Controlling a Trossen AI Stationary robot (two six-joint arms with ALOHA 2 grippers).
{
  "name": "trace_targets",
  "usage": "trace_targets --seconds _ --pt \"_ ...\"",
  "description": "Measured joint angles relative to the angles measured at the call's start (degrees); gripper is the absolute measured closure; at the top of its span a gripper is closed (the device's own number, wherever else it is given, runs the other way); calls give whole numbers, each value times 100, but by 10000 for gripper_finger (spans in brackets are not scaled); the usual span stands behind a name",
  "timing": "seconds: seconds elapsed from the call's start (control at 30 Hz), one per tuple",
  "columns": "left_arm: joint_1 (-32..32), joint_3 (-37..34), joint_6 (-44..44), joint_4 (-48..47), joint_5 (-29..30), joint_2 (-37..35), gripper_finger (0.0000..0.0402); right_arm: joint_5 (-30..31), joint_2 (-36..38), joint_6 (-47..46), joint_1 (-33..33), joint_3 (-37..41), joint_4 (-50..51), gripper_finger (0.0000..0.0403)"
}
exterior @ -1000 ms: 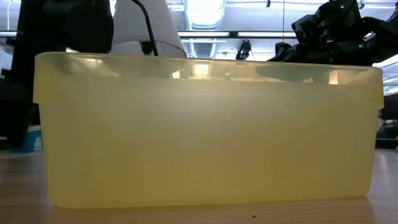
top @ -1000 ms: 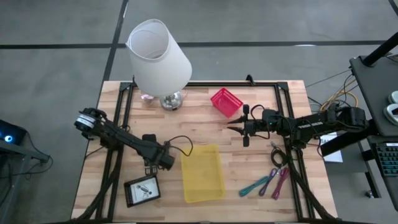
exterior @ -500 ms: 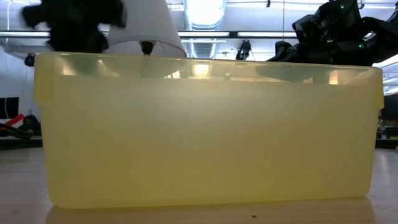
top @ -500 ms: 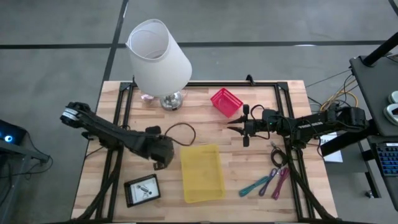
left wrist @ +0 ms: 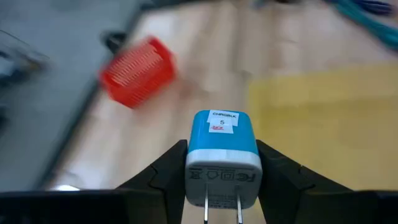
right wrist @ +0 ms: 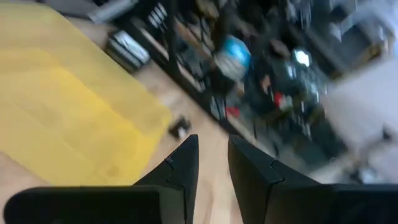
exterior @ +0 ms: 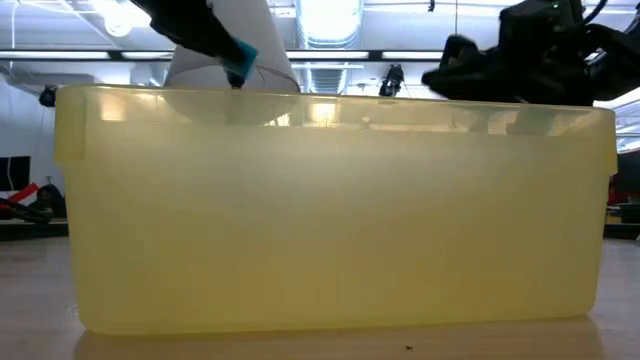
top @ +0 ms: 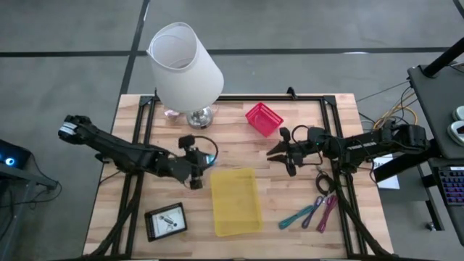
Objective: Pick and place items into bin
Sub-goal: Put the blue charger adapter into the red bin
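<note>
One item is in hand — a blue charger plug [left wrist: 222, 155] clamped between the left gripper [top: 194, 165]'s fingers, prongs pointing back toward the wrist camera. It hangs just beside the yellow bin [top: 235, 201]'s far-left corner, not yet over it; the bin lies to the right of the fingers' line, so the drop turns on carrying it across that rim. The right gripper [top: 285, 150] waits beyond the bin's far corner, empty, its fingers close together but seemingly not quite touching — the wrist view is blurred.
</note>
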State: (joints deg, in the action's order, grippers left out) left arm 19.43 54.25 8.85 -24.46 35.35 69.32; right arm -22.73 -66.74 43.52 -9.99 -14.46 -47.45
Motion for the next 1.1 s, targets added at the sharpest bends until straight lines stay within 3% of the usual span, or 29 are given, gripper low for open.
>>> trace_targets --seconds 0.13,0.27,0.63,0.83,1.0,1.1 --pt "-49 -433 -898 1197 587 48 267 -150 -2 87 -1 0 -108 328" --pt "-71 -654 -1481 2078 660 88 267 -137 -2 924 22 0 -128 328" --pt "-95 -851 -1670 2356 658 79 267 -162 -2 1802 515 -593 361 318" --pt "-111 -951 -1579 2424 685 72 267 1404 -95 1875 757 -1142 1282 259" --pt "-111 -963 -1460 2636 697 65 267 859 -393 1721 851 -1365 1671 220" --pt "-115 -967 -1220 2731 694 87 267 914 -721 1826 1023 -1414 1580 217"
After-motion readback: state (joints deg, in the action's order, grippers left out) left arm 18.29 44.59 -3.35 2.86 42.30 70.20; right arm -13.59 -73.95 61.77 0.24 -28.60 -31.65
